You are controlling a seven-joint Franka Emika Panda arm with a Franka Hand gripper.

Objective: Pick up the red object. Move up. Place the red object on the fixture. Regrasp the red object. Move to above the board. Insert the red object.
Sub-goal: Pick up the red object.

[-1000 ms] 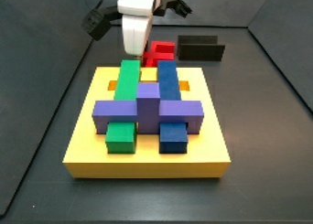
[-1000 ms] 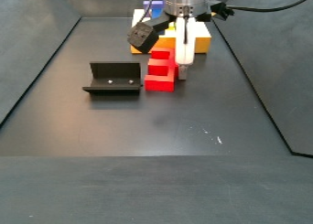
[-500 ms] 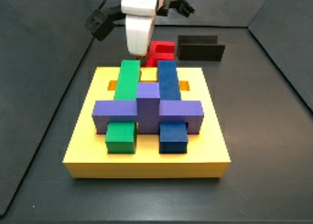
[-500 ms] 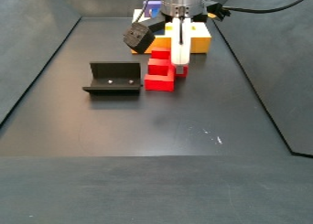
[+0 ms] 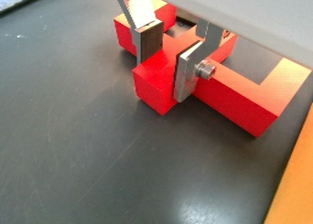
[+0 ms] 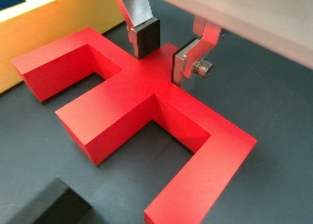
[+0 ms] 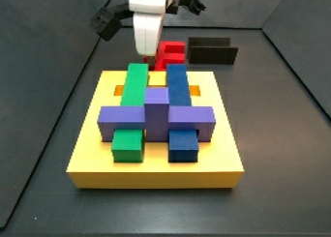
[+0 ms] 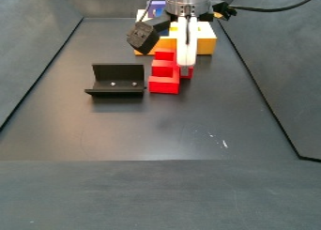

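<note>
— Looking at the gripper (image 6: 167, 52): its fingers (image 5: 192, 68) straddle a stub of the red object (image 6: 134, 100), closed against it. Gripping it?

— Pads look pressed to both sides, though I can't be sure. The object lies on the floor between the board (image 8: 201, 41) and the fixture (image 8: 115, 81), just beside both.

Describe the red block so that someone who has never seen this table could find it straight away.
Start at the big yellow board loaded with green, blue and purple blocks, then look just past its far edge. The red block lies on the dark floor there, between the board and the small dark fixture, with the end effector straddling one of its arms. It is the only bright red piece.
</note>
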